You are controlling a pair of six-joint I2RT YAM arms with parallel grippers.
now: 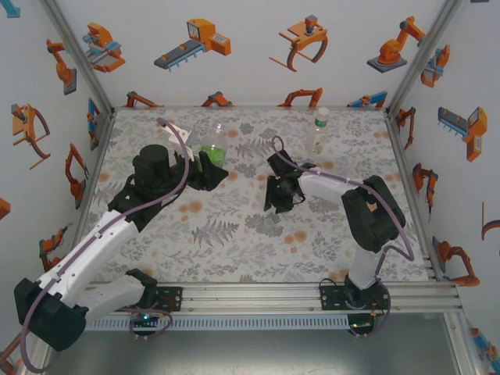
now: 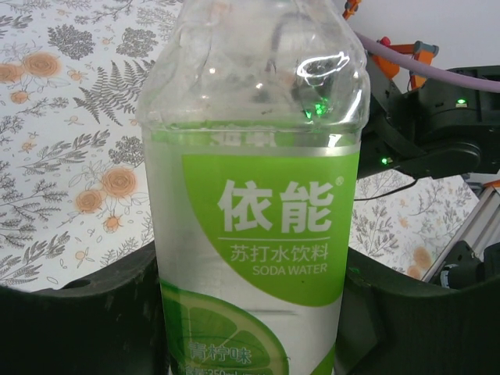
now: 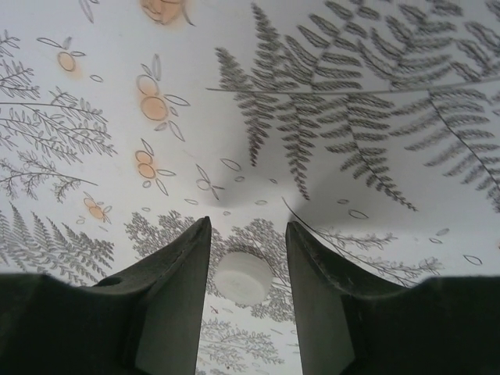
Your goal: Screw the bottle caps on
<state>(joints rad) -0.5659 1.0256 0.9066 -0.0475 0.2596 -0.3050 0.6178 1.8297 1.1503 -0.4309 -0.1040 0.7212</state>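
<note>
My left gripper [image 2: 254, 328] is shut on a clear bottle [image 2: 254, 195] with a lime-green soda-water label, one dark finger on each side of its lower body. From above, that bottle [image 1: 212, 146] stands upright at the back left of the table in the left gripper [image 1: 205, 166]. A small white bottle cap [image 3: 244, 277] lies flat on the patterned table between the fingers of my right gripper [image 3: 248, 224]. The right gripper is open, with a clear gap on the cap's right side. In the top view it [image 1: 277, 199] points down at mid-table.
A second, taller bottle [image 1: 319, 133] with a green cap [image 1: 321, 112] stands upright at the back of the table, right of centre. White walls close the table [image 1: 234, 242] on three sides. A metal rail [image 1: 312, 297] runs along the near edge.
</note>
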